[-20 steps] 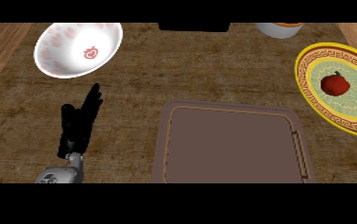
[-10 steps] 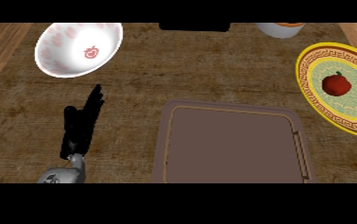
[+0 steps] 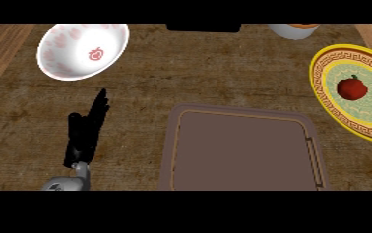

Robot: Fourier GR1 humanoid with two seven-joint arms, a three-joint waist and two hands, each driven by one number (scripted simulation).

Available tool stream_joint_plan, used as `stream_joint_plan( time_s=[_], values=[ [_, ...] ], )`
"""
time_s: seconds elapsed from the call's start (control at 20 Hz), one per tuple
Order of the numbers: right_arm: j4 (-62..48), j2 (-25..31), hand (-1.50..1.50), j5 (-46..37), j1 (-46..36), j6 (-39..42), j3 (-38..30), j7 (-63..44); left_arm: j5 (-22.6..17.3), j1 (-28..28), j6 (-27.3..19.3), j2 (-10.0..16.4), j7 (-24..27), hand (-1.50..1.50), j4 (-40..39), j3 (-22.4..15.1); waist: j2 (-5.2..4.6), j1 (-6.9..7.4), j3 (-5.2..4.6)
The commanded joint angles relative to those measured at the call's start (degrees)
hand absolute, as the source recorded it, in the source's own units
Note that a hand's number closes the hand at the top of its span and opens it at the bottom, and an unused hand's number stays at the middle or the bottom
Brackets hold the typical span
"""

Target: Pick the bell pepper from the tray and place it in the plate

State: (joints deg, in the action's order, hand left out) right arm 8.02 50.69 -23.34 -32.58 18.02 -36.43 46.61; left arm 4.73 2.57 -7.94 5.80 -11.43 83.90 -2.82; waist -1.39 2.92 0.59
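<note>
Left hand [image 3: 87, 129]: low at the view's left, held above the worktop [image 3: 181, 74]. Fingers straight and together, pointing up and slightly right, holding nothing. Only a short grey piece of the wrist [image 3: 70, 180] shows before the lower edge cuts it off. Right hand: in no view.

Just right of the hand, apart from it: brown rectangular tray [image 3: 243, 153], near edge cut off at the bottom. Above the hand, well apart: white bowl [image 3: 81, 50] with red pattern.

Red bell pepper [image 3: 352, 87] lies on the yellow-rimmed plate [image 3: 320, 79] at the right edge; the plate's right part is out of frame.

Top edge: a pale vessel [image 3: 294, 29] and a black object [image 3: 203, 28], both cropped, not identifiable.

Versus 0.5 s and 1.0 s ago: hand, pepper, tray and bowl unchanged in place.
</note>
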Motion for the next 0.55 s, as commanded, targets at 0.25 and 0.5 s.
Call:
stream_joint_plan(
  time_s=[0.25,0.5],
  values=[
    [-0.4,1.2,-1.5,1.5,1.4,-1.9,-1.9,0.8,-0.8,0.8,0.6,0.6,0.7,0.0,0.0,1.1,-0.26,0.29,0.08],
    [-0.6,2.7,-1.5,0.9,2.9,-1.5,-1.6,0.5,-0.3,1.3,0.5,0.2,-2.5,0.0,0.7,0.2,-0.22,0.22,0.14]
  ],
)
